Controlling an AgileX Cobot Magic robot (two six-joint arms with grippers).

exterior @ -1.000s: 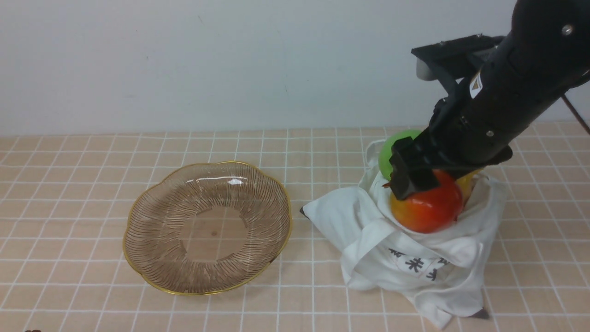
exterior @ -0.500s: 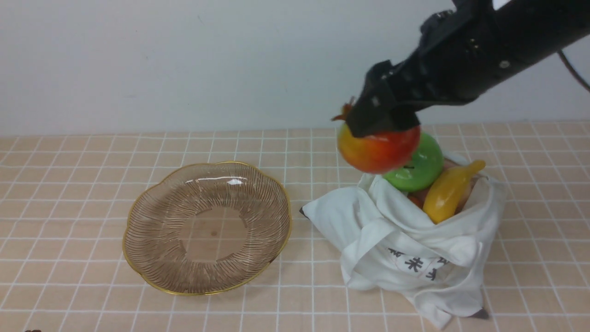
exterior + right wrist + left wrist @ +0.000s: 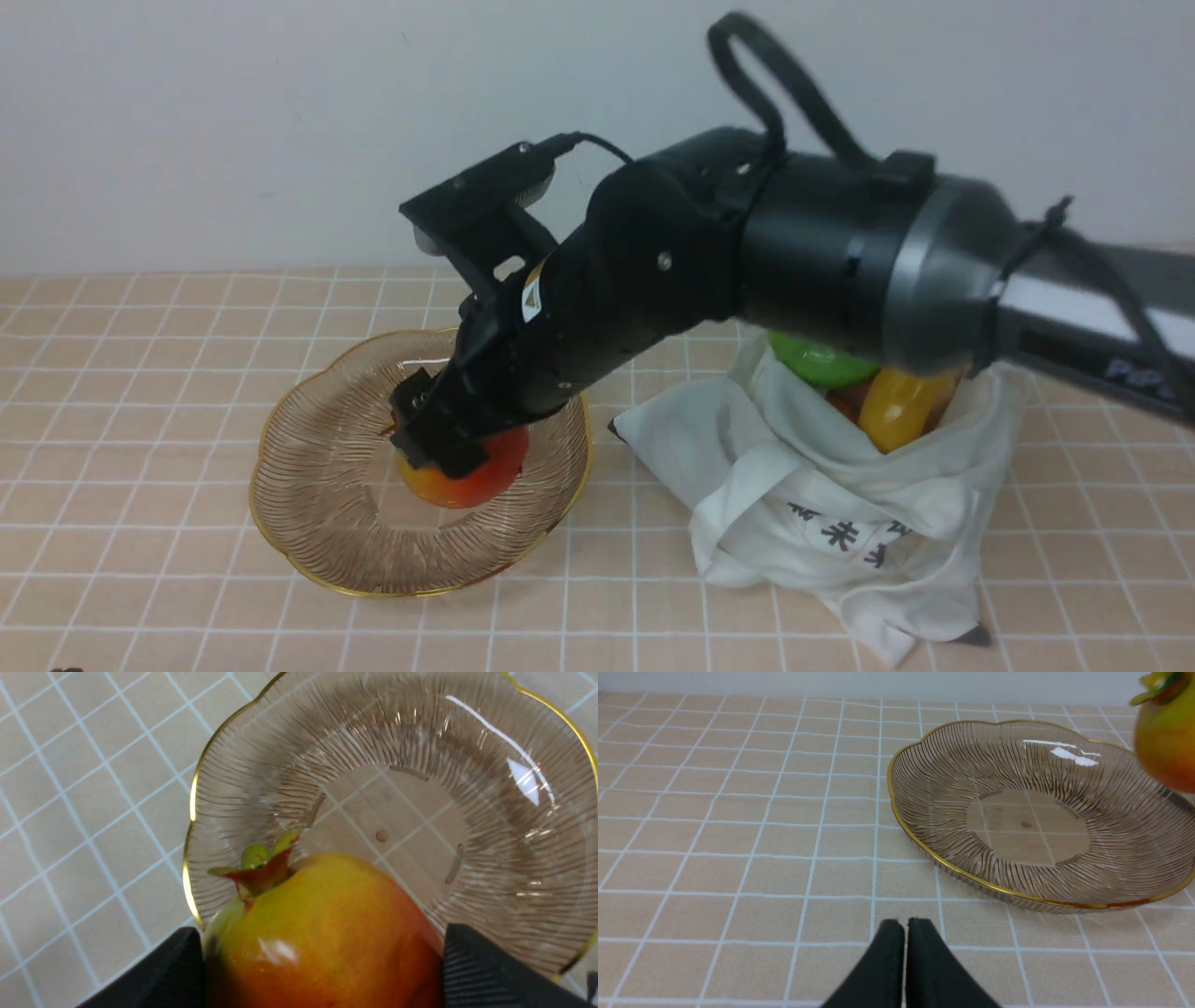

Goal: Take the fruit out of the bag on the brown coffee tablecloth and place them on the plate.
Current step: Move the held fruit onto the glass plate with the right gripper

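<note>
My right gripper [image 3: 448,448] is shut on the red-orange pomegranate [image 3: 471,471] and holds it over the glass plate [image 3: 308,467], low near its middle. In the right wrist view the pomegranate [image 3: 322,938] sits between both fingers [image 3: 472,961] above the plate [image 3: 467,742]. The white bag [image 3: 840,523] lies right of the plate on the tablecloth [image 3: 140,373], with the green apple [image 3: 822,366] and the yellow banana [image 3: 901,401] in its mouth. My left gripper [image 3: 905,926] is shut and empty, above the cloth beside the plate [image 3: 924,765]; it does not show in the front view.
A white wall [image 3: 280,121] bounds the far side of the table. My right arm [image 3: 840,261] reaches across above the bag and the plate's right rim.
My right gripper lifted the pomegranate out of the bag, carried it left and lowered it over the plate. The apple and banana now show in the bag's mouth.
</note>
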